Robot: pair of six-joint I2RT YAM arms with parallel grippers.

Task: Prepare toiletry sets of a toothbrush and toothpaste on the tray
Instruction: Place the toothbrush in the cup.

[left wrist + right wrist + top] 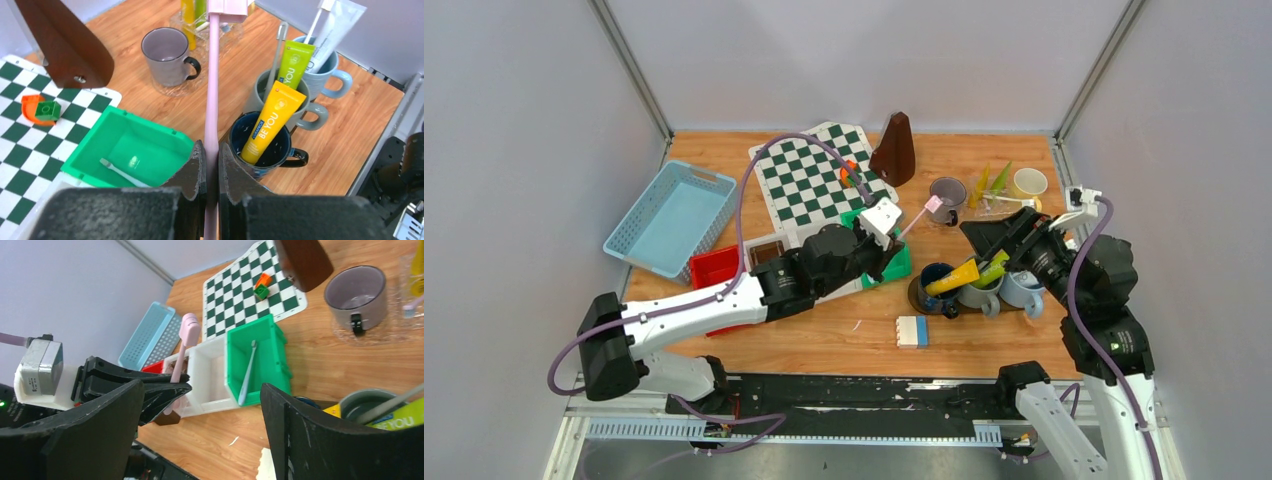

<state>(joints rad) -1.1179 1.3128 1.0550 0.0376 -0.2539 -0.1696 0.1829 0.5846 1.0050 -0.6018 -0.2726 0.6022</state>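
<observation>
In dark blue mug [289, 146]: yellow tube [274, 120]; in green bin [150, 128]: whitish toothbrush [120, 172].

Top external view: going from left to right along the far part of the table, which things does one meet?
Light blue basket, chessboard, brown wooden piece, grey mug, pale yellow mug.

The top camera looks down on the whole table [844, 340] from high behind me. My wrist cameras sit low and near; all three see the green bin [902, 264].
</observation>
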